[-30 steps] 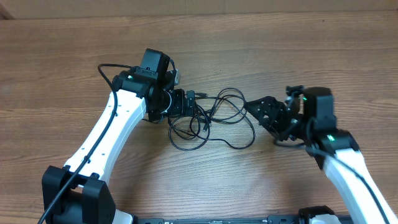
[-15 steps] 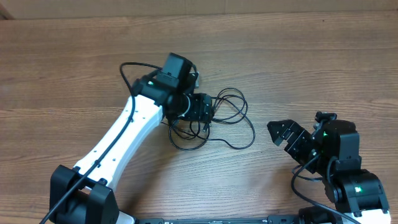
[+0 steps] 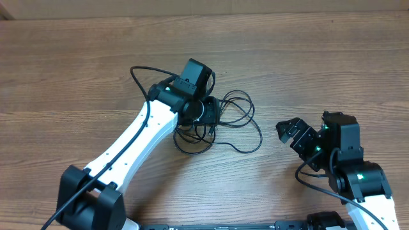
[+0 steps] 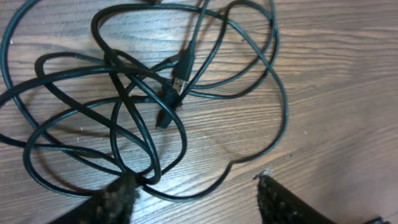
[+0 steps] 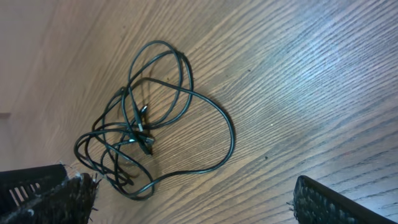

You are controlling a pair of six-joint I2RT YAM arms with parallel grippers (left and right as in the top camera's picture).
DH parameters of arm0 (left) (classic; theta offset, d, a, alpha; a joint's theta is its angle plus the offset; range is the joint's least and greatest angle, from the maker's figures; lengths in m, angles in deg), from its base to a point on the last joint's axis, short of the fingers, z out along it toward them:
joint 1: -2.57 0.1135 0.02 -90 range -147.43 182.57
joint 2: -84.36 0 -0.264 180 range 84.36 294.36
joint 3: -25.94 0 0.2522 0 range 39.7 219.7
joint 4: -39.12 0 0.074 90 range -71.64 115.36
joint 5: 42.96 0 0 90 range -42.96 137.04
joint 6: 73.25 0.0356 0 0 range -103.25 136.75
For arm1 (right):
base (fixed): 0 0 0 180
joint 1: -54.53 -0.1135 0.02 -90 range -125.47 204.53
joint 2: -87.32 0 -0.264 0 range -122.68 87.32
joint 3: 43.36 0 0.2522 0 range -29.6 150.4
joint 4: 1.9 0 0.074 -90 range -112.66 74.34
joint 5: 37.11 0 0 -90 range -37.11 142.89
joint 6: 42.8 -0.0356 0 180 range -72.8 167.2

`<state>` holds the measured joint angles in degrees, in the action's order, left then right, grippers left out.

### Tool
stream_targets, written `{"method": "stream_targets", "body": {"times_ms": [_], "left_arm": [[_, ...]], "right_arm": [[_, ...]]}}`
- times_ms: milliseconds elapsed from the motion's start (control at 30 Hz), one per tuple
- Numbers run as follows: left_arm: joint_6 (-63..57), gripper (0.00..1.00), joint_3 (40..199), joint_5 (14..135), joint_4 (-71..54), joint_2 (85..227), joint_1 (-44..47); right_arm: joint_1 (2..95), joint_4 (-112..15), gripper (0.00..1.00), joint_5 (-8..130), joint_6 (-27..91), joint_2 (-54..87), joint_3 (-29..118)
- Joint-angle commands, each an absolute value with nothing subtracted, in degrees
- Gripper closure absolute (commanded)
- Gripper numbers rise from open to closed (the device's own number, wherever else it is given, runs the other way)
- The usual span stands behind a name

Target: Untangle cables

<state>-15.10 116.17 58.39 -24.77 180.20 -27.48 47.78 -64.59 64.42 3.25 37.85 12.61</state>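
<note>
The cables [image 3: 225, 122] lie in one tangled heap of thin black loops on the wooden table [image 3: 77, 76]. From the left wrist view the cables [image 4: 155, 93] fill the frame, with two small plugs [image 4: 179, 79] near the middle. My left gripper [image 3: 209, 115] hangs over the heap's left side. Its jaws [image 4: 196, 190] stand apart, with the loops well below them and neither finger [image 4: 118, 199] touching a cable. My right gripper [image 3: 289, 133] is open, off to the right of the heap with nothing in it. The right wrist view has the cables [image 5: 143, 134] well ahead of its gripper [image 5: 199, 199].
A thick black wire [image 3: 137, 73] arcs from the left arm's wrist. Bare wood surrounds the heap on every side. The arms' bases sit at the near edge.
My left gripper moved right over the heap and its jaws narrowed. My right gripper pulled back from the heap's right edge toward the lower right.
</note>
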Motion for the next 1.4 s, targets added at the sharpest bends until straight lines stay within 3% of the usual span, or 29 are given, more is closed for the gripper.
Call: {"method": "stream_targets", "body": {"times_ms": [0, 233, 567, 1367], "left_arm": [[-17.2, 0.49, 116.2, 57.1, -24.9, 182.7, -27.9], [-19.5, 0.61, 116.2, 57.1, -24.9, 185.2, -27.9], [-19.5, 0.53, 116.2, 55.6, -19.6, 185.4, -27.9], [-19.7, 0.53, 115.3, 51.3, -19.7, 189.1, -27.9]], "right_arm": [[47.8, -64.2, 0.0, 63.7, 2.0, 36.5, 12.8], [47.8, -64.2, 0.0, 63.9, 2.0, 32.8, 12.8], [47.8, -64.0, 0.0, 64.5, 2.1, 31.2, 12.8], [47.8, -64.0, 0.0, 64.5, 2.1, 31.2, 12.8]]}}
